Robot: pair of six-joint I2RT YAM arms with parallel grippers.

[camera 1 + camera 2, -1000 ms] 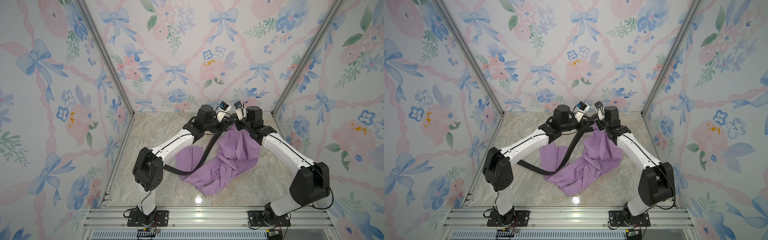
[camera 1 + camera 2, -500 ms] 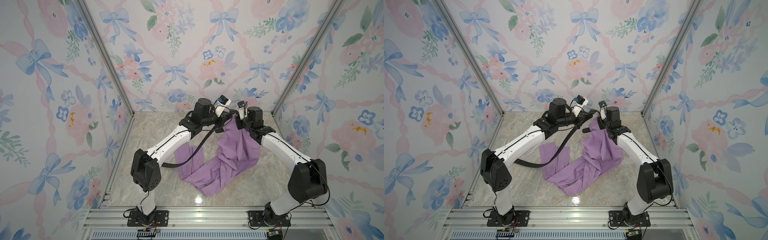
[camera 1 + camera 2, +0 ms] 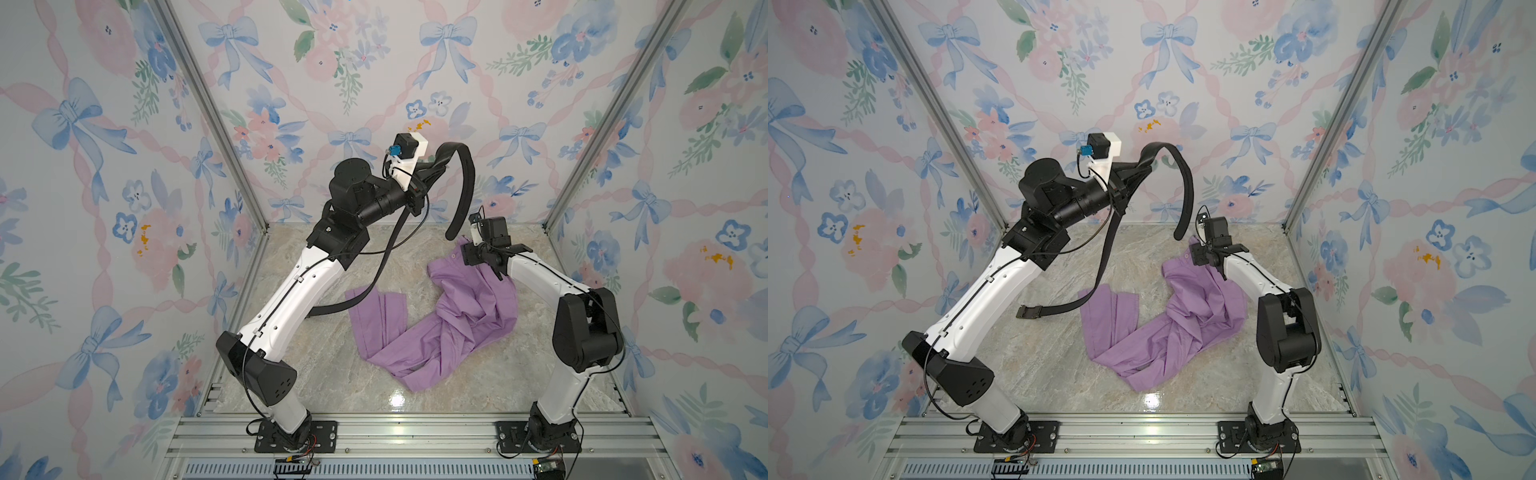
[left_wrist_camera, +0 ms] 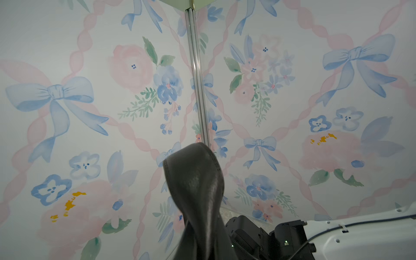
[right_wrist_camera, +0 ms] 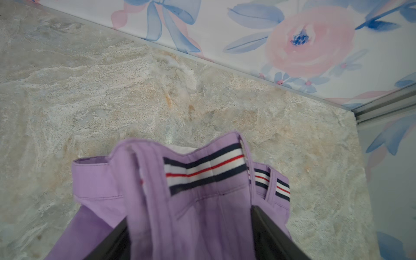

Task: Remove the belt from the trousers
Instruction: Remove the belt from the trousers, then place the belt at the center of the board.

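**Belt** (image 3: 467, 187): black strap, raised clear of the garment above the back edge of the bench (image 3: 332, 395). The left gripper (image 3: 430, 166) is clamped on it partway along. From the grip the tapered tip arcs over and hangs free in the air. It ends just above the waistband and near the right gripper, touching neither so far as both top views show. The longer run drops from the grip to the bench and crosses one trouser leg. It finishes at the buckle end (image 3: 1030, 311), lying flat toward the left edge.

**Trousers** (image 3: 457, 324): lilac, crumpled right of centre, with the waistband propped up toward the back edge. No length of strap is seen through any loop. The right wrist view shows the striped waistband lining (image 5: 202, 171) with no belt in it.

**Right gripper** (image 5: 189, 213): jaws stand wide apart with the waistband between them. The fabric looks slack, not pinched.

**Assessment:** the pulling-out appears complete or all but. The step in hand is separating the two items.

**Next move:**
- The left arm should carry the belt toward the left edge, lifting the lower run off the trouser leg.
- It should then lay the belt on bare bench, well apart from the garment.
- The right arm should draw back without snagging cloth.

**Risk:** the hanging tip could drag across the waistband.
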